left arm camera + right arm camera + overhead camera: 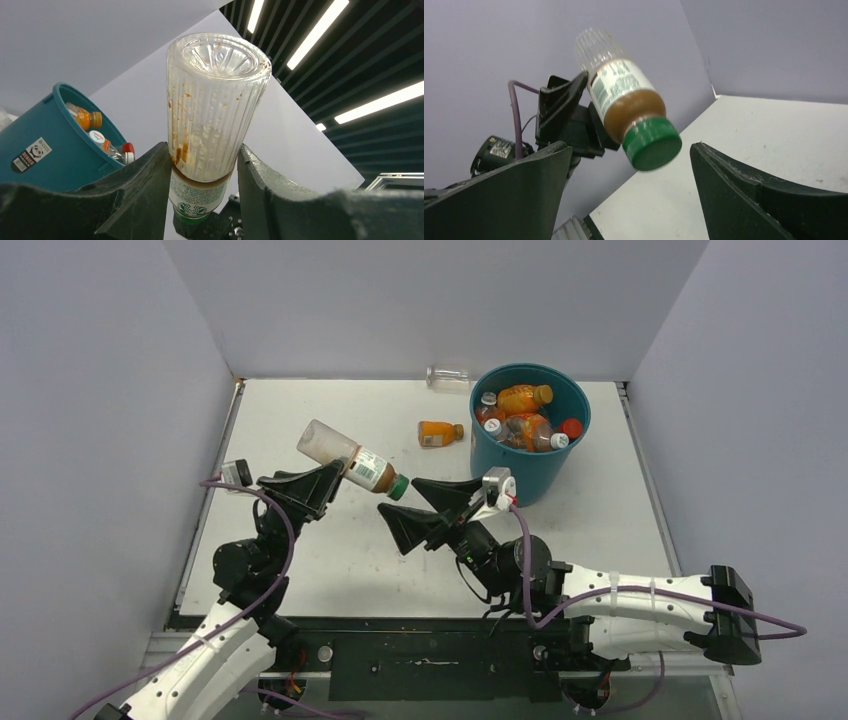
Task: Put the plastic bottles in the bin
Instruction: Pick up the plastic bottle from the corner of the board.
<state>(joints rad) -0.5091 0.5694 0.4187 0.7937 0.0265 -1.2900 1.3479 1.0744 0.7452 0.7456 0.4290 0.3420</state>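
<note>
The left hand [330, 478] is clamped around a green-capped bottle [345, 460], holding it tilted in the air with its cap toward the right hand [400, 498], which gapes wide and empty just beside it. Behind stands the bin [530, 475] with bottles [525, 400] inside. An orange bottle [440, 433] and a clear bottle [448, 376] lie on the surface [300, 570].

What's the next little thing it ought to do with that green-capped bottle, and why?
Probably ease the open right pincer forward around the green-capped bottle and close on it. The left pincer holds that bottle off the table, cap pointing toward the right one's gap, and the bin stands on the right arm's side.
</note>
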